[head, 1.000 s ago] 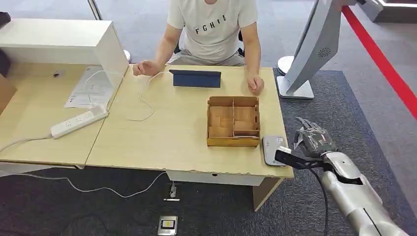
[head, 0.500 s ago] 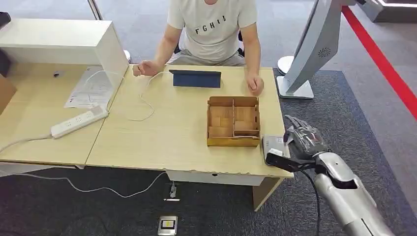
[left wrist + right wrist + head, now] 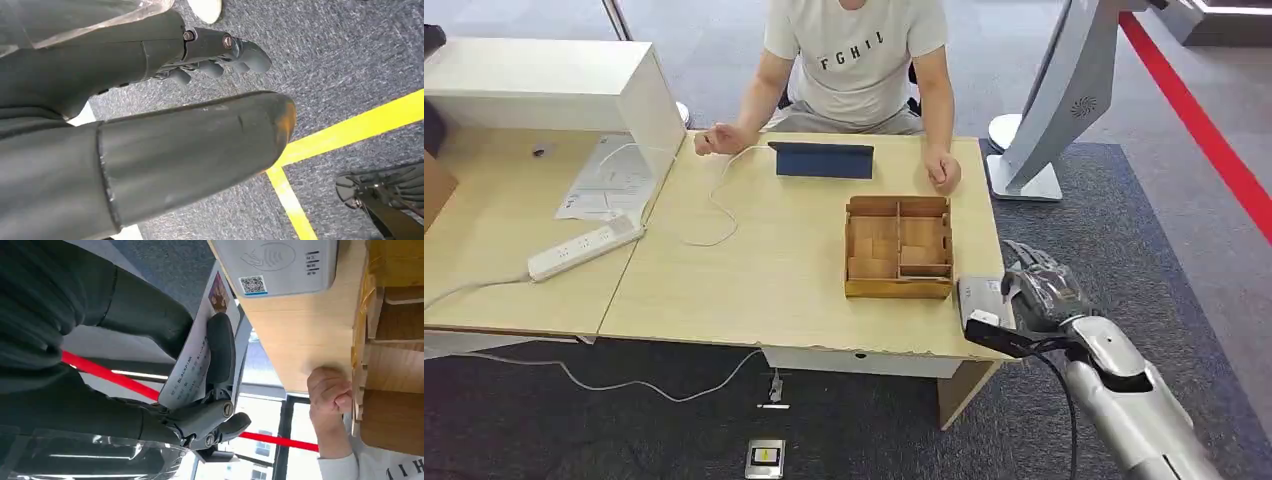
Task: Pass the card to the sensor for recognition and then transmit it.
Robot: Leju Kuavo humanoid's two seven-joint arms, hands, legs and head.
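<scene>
We find the right hand (image 3: 1042, 293) at the lower right of the head view, its silver arm rising from the bottom edge, positioned at the near right corner of the table (image 3: 774, 270). In the right wrist view this hand (image 3: 200, 390) pinches the card (image 3: 197, 357) between the thick thumb and a dark finger; the card is white with small print and a picture at one end, and it stands just beside the sensor without touching it, as far as we can tell. The sensor (image 3: 979, 300), a pale flat unit, lies on the table's near right corner; the right wrist view shows a contactless symbol and a square code on its face (image 3: 280, 262).

We note the left hand (image 3: 220, 55) in the left wrist view hanging over grey carpet crossed by a yellow line (image 3: 350, 130); its fingers are spread open and hold nothing.

Beyond the sensor, at centre right of the head view, sits a wooden box (image 3: 898, 247) divided into compartments. Farther back, at upper centre, a dark blue folded case (image 3: 822, 159) stands on the table. A white power strip (image 3: 584, 246) lies at the left. A person (image 3: 856, 60) in a white shirt sits at the far edge, both hands resting on the table.
</scene>
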